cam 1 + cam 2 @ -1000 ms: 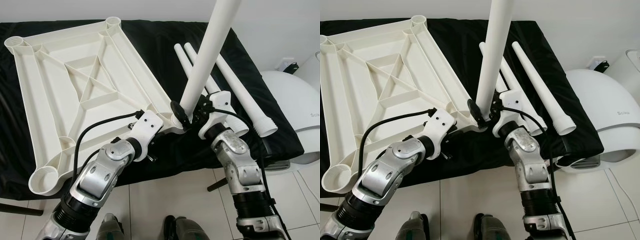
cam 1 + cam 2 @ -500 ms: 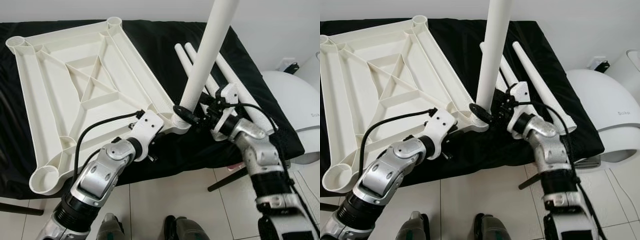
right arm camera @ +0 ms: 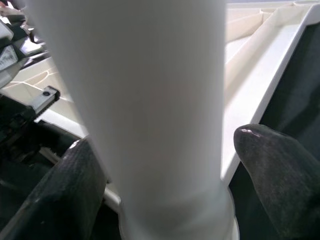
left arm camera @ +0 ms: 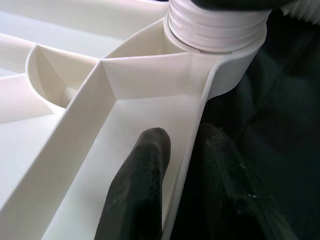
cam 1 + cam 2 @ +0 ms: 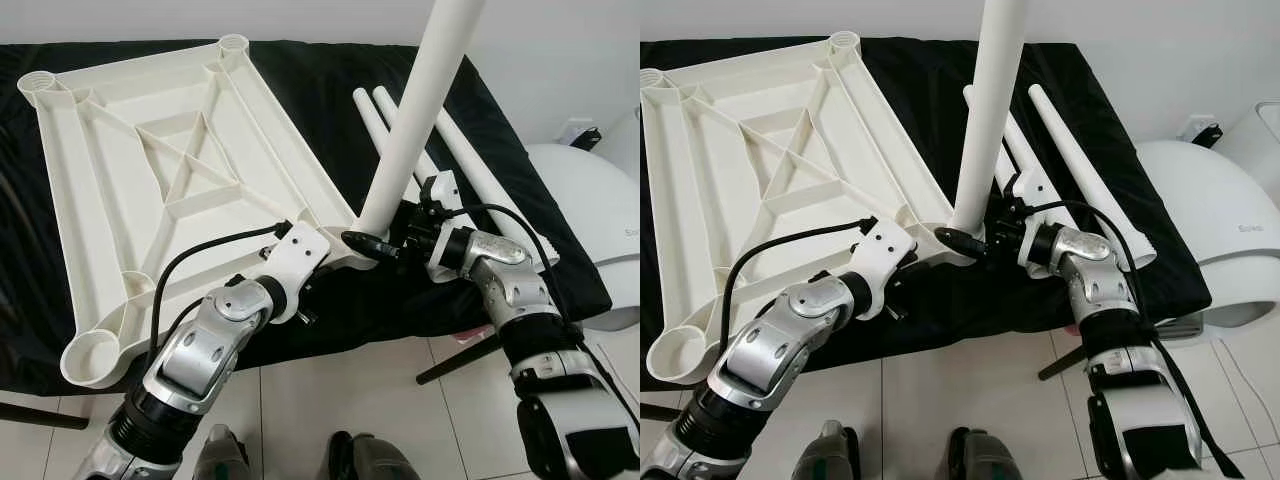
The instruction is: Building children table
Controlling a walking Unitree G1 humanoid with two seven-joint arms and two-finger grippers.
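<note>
the step in hand looks like screwing the upright leg (image 5: pixel 420 110) into the near corner socket (image 4: pixel 216 30) of the upturned tabletop (image 5: pixel 150 170) on the black-draped surface (image 5: pixel 330 90). the left gripper (image 4: pixel 185 165) pinches the tabletop's rim between its jaws; the right gripper (image 3: pixel 165 165) has its jaws around the leg's base, apparently a little slack. next, probably regrip and twist again; spare legs (image 5: pixel 1080 170) wait just beside.

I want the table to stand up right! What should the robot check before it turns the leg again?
1. Upside-down white plastic tabletop lies flat on the black cloth: ok.
2. Left pincer pinches the tabletop's rim: ok.
3. Upright white plastic leg sits in the corner socket: ok.
4. Right pincer straddles the leg's base: ok.
5. Leg screwed fully in: cannot tell.
6. Spare white legs lie apart: ok.
</note>
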